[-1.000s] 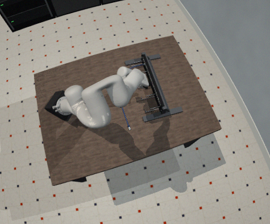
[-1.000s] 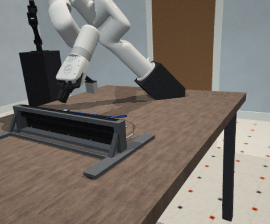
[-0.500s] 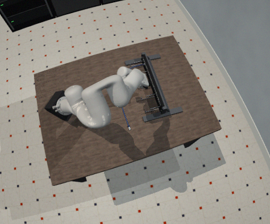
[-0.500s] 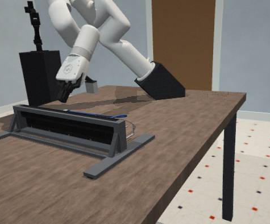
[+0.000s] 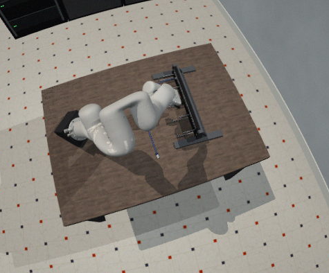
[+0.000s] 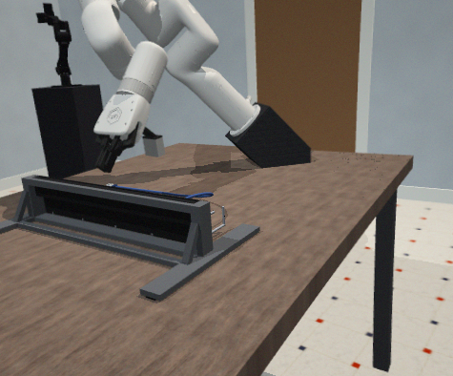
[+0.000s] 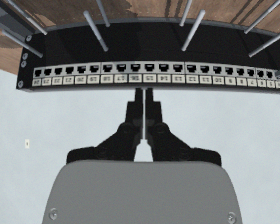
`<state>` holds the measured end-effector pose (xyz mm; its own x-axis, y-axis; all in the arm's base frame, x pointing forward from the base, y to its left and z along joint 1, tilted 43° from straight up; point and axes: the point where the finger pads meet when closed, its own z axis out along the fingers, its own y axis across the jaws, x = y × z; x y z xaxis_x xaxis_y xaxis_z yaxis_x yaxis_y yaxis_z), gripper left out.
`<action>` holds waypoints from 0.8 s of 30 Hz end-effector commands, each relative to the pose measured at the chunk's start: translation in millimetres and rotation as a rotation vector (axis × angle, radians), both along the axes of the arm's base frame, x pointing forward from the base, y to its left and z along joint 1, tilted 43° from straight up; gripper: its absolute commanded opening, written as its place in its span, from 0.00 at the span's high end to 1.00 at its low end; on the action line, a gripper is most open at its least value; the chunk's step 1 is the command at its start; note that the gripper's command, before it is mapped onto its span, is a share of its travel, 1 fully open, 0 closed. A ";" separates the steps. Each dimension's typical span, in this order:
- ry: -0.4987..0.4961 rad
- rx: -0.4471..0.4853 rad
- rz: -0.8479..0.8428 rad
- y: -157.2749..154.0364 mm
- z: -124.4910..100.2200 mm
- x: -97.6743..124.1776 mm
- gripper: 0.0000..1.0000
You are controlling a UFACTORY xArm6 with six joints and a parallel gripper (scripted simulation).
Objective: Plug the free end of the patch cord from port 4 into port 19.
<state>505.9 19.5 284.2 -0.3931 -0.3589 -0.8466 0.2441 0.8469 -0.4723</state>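
The dark patch-panel rack (image 5: 188,104) (image 6: 114,210) stands on the wooden table, and the exterior view shows it from its back side. The blue patch cord (image 5: 152,140) runs from the rack's far end under my arm. Its free plug (image 5: 156,154) lies loose on the table, apart from the rack's near foot. In the exterior view the cord (image 6: 162,193) shows just over the rack's top edge. My gripper (image 6: 106,162) is shut and empty, hovering in front of the rack and above its level. In the wrist view the fingers point at the port row (image 7: 151,72).
Thin metal rods (image 5: 183,119) stick out from the rack's face toward my arm. The rack's flat feet (image 5: 198,138) extend across the table at both ends. My arm's black base (image 6: 269,138) sits at the table's back. A black cabinet (image 6: 67,129) stands beyond the table.
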 end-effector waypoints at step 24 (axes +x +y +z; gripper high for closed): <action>-0.003 0.001 0.001 48.7 31.3 -108.8 1.00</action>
